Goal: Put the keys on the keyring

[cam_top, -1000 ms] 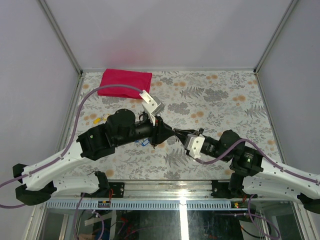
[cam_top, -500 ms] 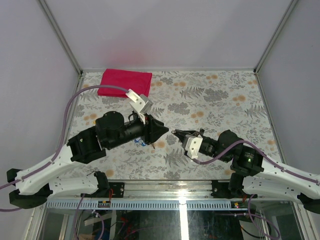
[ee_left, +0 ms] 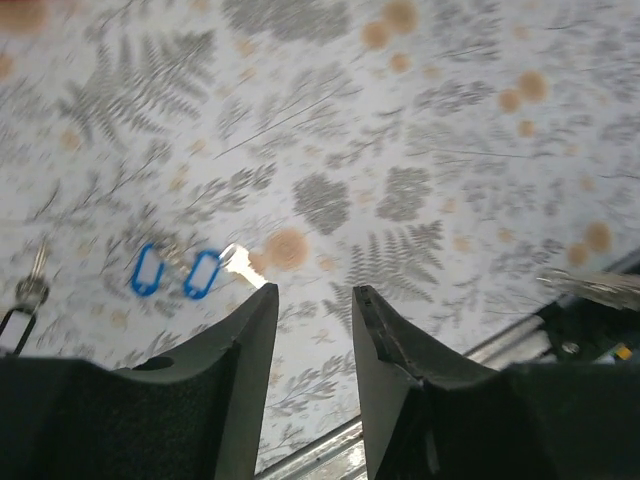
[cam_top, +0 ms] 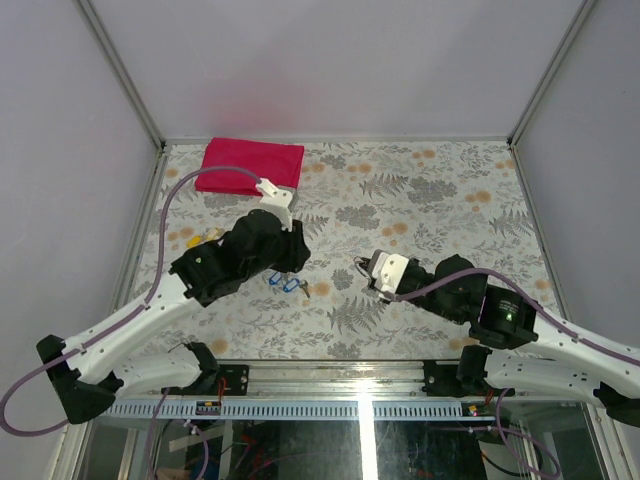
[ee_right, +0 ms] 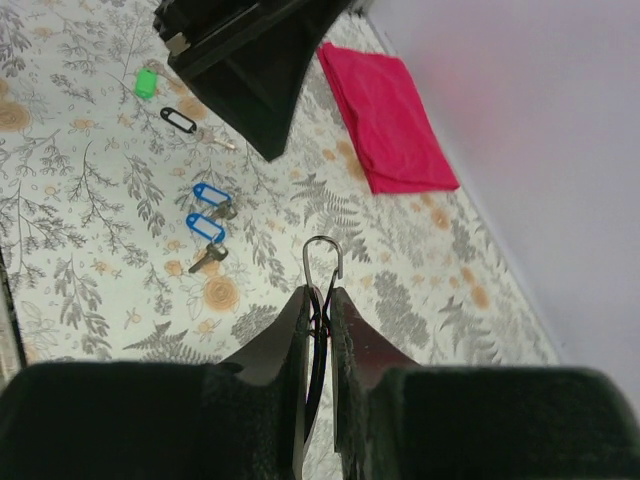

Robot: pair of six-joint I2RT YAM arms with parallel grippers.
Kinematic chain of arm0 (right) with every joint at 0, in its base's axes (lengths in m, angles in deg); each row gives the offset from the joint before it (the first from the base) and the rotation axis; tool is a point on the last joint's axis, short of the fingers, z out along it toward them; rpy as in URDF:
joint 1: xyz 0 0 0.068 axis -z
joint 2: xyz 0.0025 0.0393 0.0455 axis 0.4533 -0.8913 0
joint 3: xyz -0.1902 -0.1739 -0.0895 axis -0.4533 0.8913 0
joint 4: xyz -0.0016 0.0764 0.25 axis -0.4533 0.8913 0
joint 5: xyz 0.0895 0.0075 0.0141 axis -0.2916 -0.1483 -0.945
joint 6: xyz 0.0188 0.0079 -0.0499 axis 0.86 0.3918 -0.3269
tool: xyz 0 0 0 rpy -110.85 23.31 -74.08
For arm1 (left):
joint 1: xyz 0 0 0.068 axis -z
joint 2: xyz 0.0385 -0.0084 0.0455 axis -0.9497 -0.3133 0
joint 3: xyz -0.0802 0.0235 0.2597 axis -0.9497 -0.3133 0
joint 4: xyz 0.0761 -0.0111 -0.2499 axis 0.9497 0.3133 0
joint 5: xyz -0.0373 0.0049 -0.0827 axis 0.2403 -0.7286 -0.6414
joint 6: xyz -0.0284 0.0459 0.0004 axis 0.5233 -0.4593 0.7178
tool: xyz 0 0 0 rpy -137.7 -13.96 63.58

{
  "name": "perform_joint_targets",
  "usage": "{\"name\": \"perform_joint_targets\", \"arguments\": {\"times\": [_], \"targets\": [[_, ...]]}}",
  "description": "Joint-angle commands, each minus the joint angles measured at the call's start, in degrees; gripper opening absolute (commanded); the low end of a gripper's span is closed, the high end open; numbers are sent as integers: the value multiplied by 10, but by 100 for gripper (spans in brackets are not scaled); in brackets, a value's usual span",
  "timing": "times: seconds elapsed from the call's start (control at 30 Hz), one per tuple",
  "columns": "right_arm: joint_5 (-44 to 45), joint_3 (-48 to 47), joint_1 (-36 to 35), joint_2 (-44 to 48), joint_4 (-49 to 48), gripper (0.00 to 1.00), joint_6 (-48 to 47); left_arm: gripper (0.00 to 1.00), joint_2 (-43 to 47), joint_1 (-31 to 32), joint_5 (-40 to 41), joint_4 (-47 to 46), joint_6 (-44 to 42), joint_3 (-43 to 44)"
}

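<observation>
Two keys with blue heads (cam_top: pixel 283 283) lie side by side on the floral table; they show in the left wrist view (ee_left: pixel 176 272) and in the right wrist view (ee_right: pixel 208 210). My left gripper (ee_left: pixel 312 300) is open and empty, held above the table just behind the keys; from above it sits at the end of the black wrist (cam_top: pixel 298 258). My right gripper (ee_right: pixel 320 292) is shut on the keyring (ee_right: pixel 323 255), whose silver wire loop sticks out past the fingertips. In the top view it (cam_top: pixel 362 266) hovers right of the keys.
A red cloth (cam_top: pixel 252 165) lies at the far left of the table. A green tag (ee_right: pixel 147 82) and a dark oval clip (ee_right: pixel 178 118) lie left of the keys. The table's metal front rail (ee_left: pixel 330 445) is well in front of the left gripper.
My left arm has pulled back to the left, away from the right gripper, and swung to point down near the keys. The right gripper has stayed shut on the keyring, shifting only slightly.
</observation>
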Motion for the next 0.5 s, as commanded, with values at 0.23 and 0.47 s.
{"name": "perform_joint_targets", "arguments": {"times": [0.23, 0.47], "targets": [[41, -36, -4, -15, 77, 0, 163, 37, -49, -134, 3, 3, 64, -122], [12, -20, -3, -13, 77, 0, 188, 44, -143, -136, 13, -61, 49, -127]]}}
